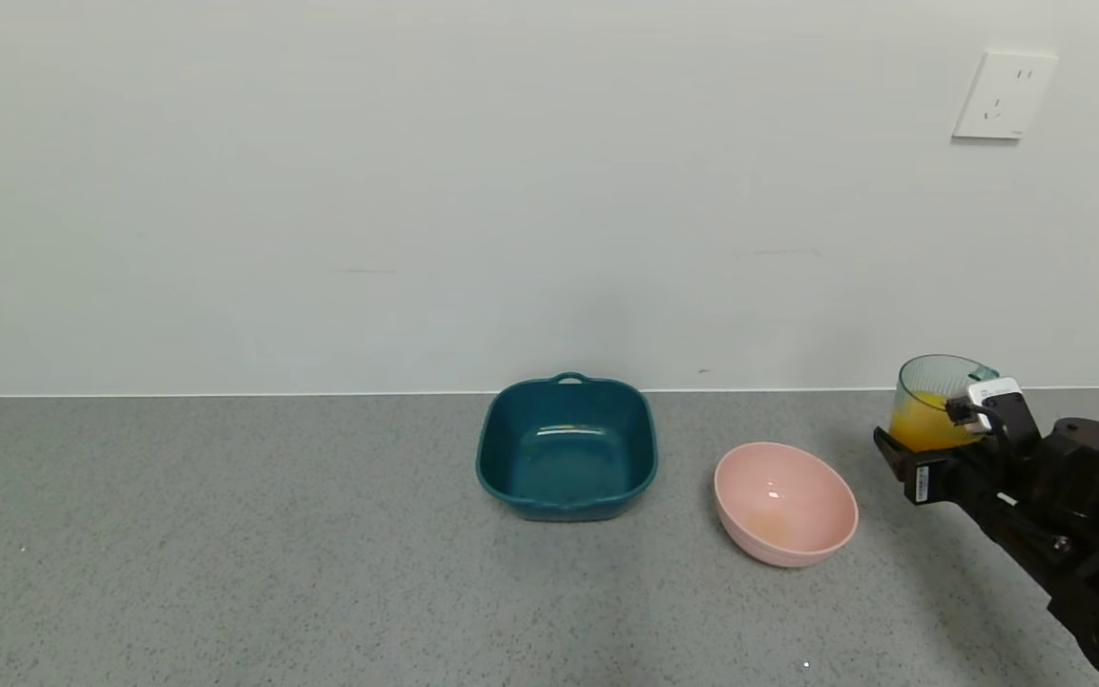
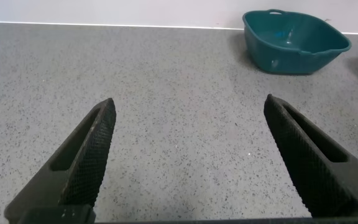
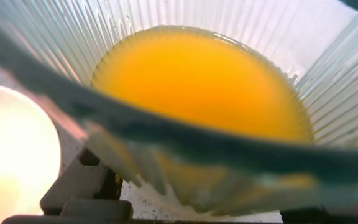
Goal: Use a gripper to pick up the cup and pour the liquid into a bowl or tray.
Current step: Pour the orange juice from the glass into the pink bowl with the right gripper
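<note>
Our right gripper (image 1: pixel 931 448) pinches the ribbed translucent cup (image 1: pixel 936 401), upright, rim skyward, orange liquid (image 3: pixel 204 87) inside, beside the glossy round pink bowl (image 1: pixel 826 544); our left gripper (image 2: pixel 188 155) gapes.

Count, present state:
- Cups: 1, ribbed translucent cup (image 1: pixel 936 401), at 3 o'clock above the tabletop (image 1: pixel 225 553).
- Liquid: 1 orange-yellow portion (image 3: pixel 204 81), inside the cup.
- Bowls: 1, pale pink bowl (image 1: pixel 785 503), at 4 o'clock of centre.
- Trays: 1, dark teal tray (image 1: pixel 566 447), centre.
- End effectors: 2, right end effector (image 1: pixel 941 448), left end effector (image 2: pixel 188 155).
- Wall sockets: 1, wall socket (image 1: pixel 1004 95), at 2 o'clock.
</note>
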Controlling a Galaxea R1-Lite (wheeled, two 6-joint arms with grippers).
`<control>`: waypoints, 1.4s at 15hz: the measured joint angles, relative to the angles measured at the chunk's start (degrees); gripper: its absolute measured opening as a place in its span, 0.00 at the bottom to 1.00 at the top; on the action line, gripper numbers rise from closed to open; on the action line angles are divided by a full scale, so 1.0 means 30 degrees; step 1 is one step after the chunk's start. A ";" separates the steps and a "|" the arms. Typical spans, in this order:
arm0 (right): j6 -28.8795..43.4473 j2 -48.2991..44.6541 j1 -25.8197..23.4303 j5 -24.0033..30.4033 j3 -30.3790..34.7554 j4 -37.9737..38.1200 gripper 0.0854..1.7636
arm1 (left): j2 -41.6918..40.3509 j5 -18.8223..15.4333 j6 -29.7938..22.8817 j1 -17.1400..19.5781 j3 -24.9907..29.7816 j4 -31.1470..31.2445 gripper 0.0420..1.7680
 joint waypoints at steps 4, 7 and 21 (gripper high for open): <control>-0.1353 -0.0622 -0.0102 0.0557 0.0569 -0.0020 0.75 | 0.0000 -0.0008 0.0000 0.0000 0.0000 -0.0008 0.97; -0.2190 -0.0861 0.0028 0.0666 0.0735 0.0016 0.75 | 0.0000 0.0000 0.0000 0.0000 0.0000 -0.0008 0.97; -0.4328 -0.0382 0.0118 0.1629 0.0414 0.0861 0.75 | 0.0000 -0.0008 0.0008 0.0000 0.0000 -0.0008 0.97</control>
